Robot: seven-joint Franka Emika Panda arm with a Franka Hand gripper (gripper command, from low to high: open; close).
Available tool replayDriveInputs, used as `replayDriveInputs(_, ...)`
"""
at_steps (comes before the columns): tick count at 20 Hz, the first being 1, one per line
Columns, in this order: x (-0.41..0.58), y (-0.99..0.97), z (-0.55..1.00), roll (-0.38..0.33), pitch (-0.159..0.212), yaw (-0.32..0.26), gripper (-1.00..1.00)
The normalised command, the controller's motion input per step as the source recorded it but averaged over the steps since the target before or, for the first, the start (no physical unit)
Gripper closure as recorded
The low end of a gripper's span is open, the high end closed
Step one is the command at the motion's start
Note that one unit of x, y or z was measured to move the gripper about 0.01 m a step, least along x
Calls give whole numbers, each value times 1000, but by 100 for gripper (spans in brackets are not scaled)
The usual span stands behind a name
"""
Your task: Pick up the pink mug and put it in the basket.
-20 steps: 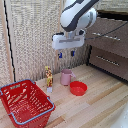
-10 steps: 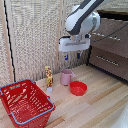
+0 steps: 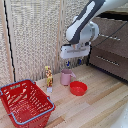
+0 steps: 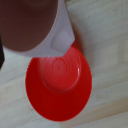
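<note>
Gripper (image 3: 73, 62) hovers over the pink mug (image 3: 66, 77), fingers apart and empty; it looks light, rigid, maybe slick — pinch the rim wall, away from the handle.

The setting looks like a staged home interior, probably a robot test room. A pale wooden plank table top (image 3: 95, 107) fills the lower half of the exterior view. Behind it, across the upper left, stands a woven, light beige panelled wall (image 3: 35, 40). At the upper right sits a dark wooden chest of drawers (image 3: 111, 47) with slim metal handles, furniture typical of a living space.
</note>
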Motion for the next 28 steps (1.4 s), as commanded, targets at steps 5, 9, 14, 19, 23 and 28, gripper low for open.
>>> replayDriveInputs(5, 187, -103, -361, -22, -13, 66, -100)
replayDriveInputs(9, 95, -29, -283, -51, -48, 48, -100)
replayDriveInputs(14, 49, 0, -230, -88, -15, 4, 100)
replayDriveInputs(19, 46, 0, -194, -8, 31, 0, 100)
replayDriveInputs(23, 6, 0, -124, -1, 37, 0, 100)
replayDriveInputs(28, 9, -12, -57, -5, 0, 0, 100)
